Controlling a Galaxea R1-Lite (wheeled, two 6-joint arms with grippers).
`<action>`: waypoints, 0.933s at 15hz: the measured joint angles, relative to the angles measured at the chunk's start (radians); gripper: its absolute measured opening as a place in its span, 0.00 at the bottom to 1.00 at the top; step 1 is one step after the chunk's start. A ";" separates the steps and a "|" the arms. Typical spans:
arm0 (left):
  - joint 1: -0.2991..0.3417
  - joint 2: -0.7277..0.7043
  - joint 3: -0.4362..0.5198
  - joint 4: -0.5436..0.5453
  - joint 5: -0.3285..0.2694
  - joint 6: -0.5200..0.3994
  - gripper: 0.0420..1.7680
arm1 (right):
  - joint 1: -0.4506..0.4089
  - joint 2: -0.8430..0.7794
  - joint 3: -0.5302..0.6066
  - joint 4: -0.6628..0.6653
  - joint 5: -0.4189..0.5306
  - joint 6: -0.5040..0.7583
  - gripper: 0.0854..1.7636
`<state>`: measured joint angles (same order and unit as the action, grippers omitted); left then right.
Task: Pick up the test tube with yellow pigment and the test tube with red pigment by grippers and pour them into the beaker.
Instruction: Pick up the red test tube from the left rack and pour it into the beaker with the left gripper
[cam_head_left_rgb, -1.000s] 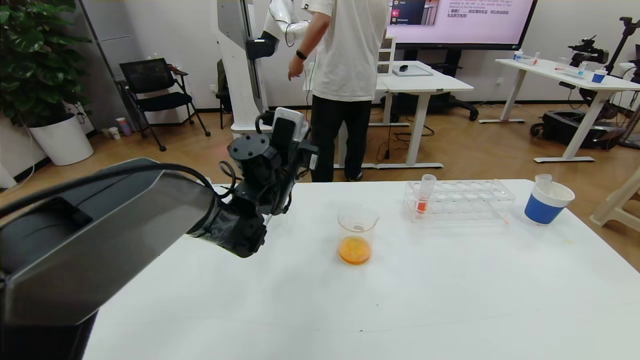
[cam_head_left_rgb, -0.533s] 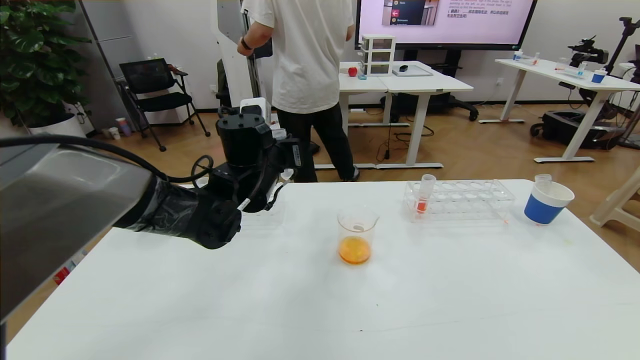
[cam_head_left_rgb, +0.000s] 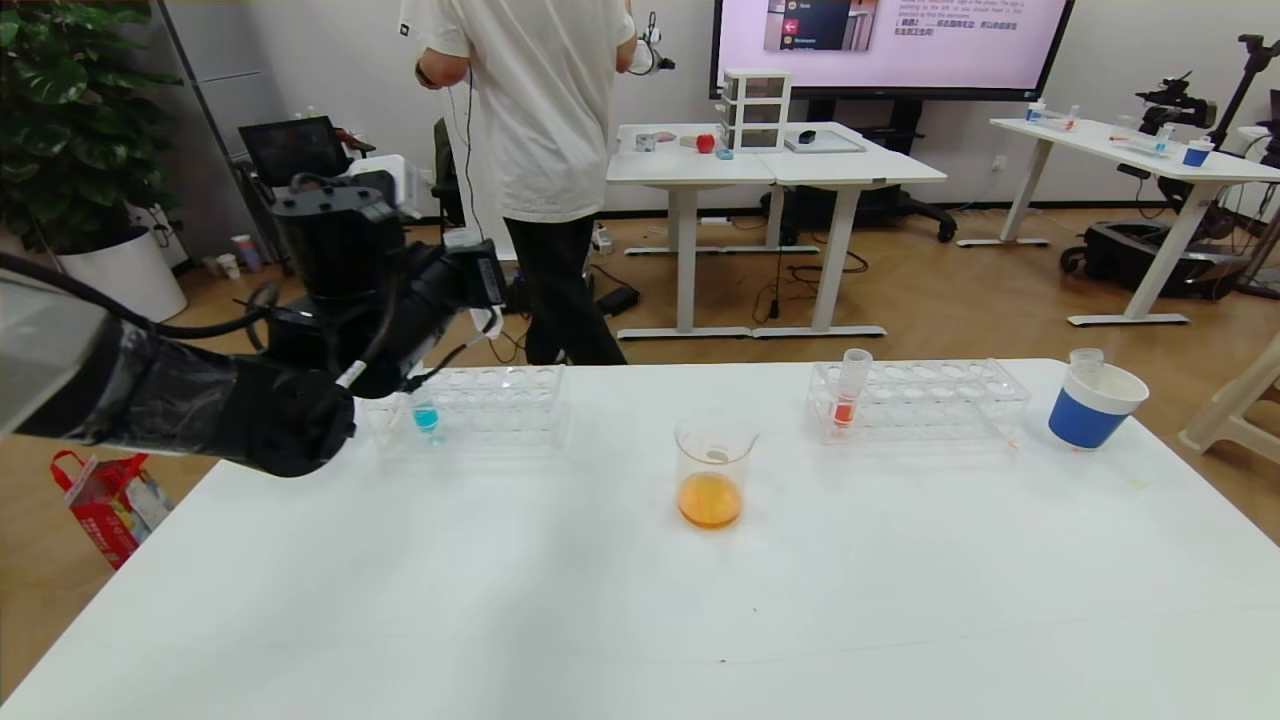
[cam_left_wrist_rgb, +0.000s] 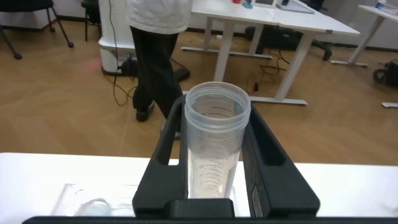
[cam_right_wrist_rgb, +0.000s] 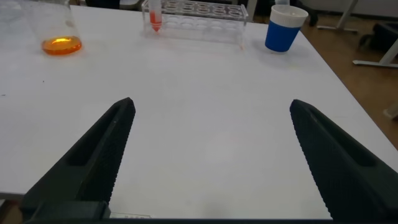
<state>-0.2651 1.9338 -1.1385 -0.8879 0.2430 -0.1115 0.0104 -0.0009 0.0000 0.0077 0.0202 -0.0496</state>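
Observation:
My left gripper (cam_head_left_rgb: 472, 290) hovers over the left clear rack (cam_head_left_rgb: 500, 405) at the table's far left. It is shut on an upright clear test tube (cam_left_wrist_rgb: 214, 143) that shows no liquid inside. No tube with yellow liquid shows in any view. The beaker (cam_head_left_rgb: 712, 465) stands mid-table with orange liquid in its bottom; it also shows in the right wrist view (cam_right_wrist_rgb: 59, 37). The test tube with red pigment (cam_head_left_rgb: 848, 392) stands in the right rack (cam_head_left_rgb: 930, 400). My right gripper (cam_right_wrist_rgb: 211, 124) is open and empty above the table's near side, outside the head view.
A tube with blue liquid (cam_head_left_rgb: 427, 415) stands in the left rack under my left arm. A blue-and-white paper cup (cam_head_left_rgb: 1095, 405) stands at the far right. A person (cam_head_left_rgb: 540, 150) stands behind the table, beyond the left rack.
My left arm has swung left and back, from beside the beaker to above the left rack, uncovering that rack and the blue tube. The person behind has walked left.

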 joint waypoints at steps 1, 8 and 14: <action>0.067 -0.015 0.002 -0.001 -0.035 0.001 0.27 | 0.000 0.000 0.000 0.000 0.000 0.000 0.98; 0.459 -0.009 0.001 -0.024 -0.221 0.018 0.27 | 0.000 0.000 0.000 0.000 0.000 0.000 0.98; 0.520 0.119 -0.004 -0.124 -0.219 0.031 0.27 | 0.000 0.000 0.000 0.000 0.000 0.000 0.98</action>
<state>0.2553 2.0528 -1.1421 -1.0117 0.0240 -0.0802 0.0104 -0.0009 0.0000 0.0077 0.0202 -0.0500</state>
